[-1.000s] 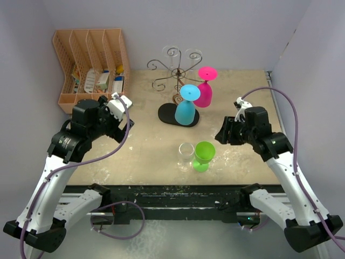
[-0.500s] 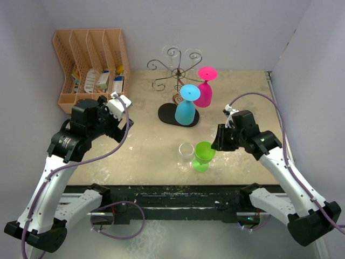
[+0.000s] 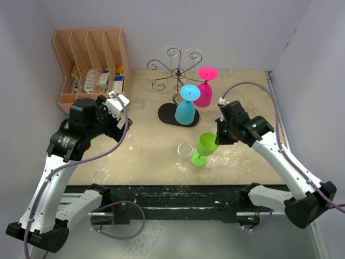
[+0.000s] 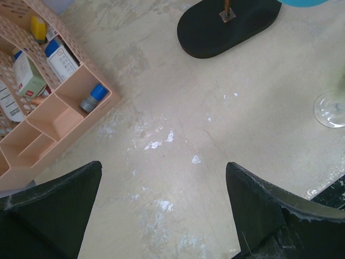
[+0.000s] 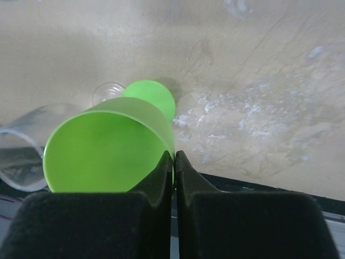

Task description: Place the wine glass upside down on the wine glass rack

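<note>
We saw the right tool (image 5: 173, 163) clamped on the rim of the green wine glass (image 3: 205, 145), tilted in front of the wine glass rack (image 3: 175, 73) bearing 4 inverted glasses (image 3: 186, 110), so inverting and hanging remained, while the left tool (image 4: 161, 208) gaped apart.

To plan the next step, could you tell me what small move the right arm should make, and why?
Probably lift straight up: the right gripper has its fingers shut on the rim of the green wine glass, which is tilted, its foot low beside the clear glass, which a sideways move might knock.
</note>
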